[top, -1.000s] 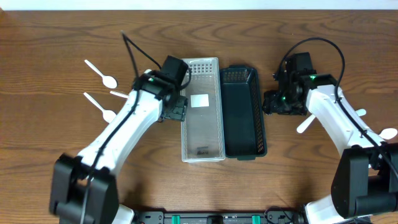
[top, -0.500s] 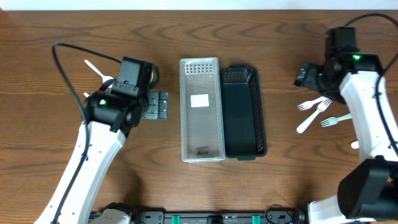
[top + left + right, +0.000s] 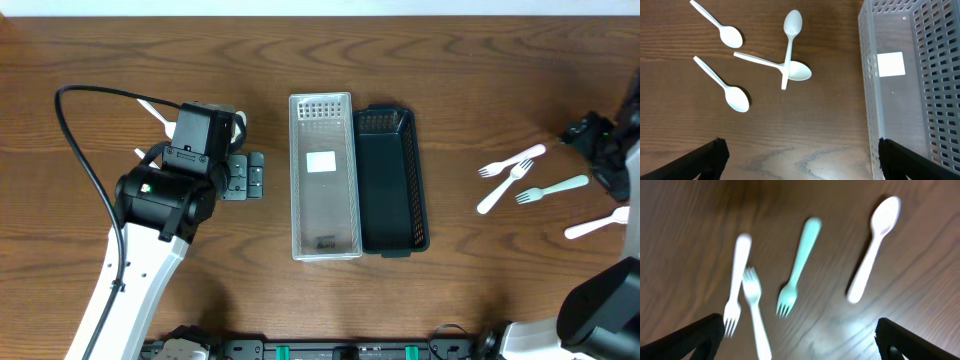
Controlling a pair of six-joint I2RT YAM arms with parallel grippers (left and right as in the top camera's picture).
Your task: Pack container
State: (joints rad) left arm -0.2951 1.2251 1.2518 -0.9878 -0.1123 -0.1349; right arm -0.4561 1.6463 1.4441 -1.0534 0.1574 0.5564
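Observation:
A white slotted container lies at the table's middle, empty but for a label, with a dark green container right beside it. My left gripper hangs open just left of the white container, nothing between its fingers. In the left wrist view, white spoons lie ahead of the left gripper, two of them crossed. My right gripper is open and empty above two white forks, a pale green fork and a white spoon.
The overhead view shows the forks spread at the right with the right arm at the frame's edge. A black cable loops over the left arm. Bare brown wood lies around the containers.
Both arms have pulled away from the containers, the left to over the spoons and the right to the far right over the forks. Both grippers have opened wider.

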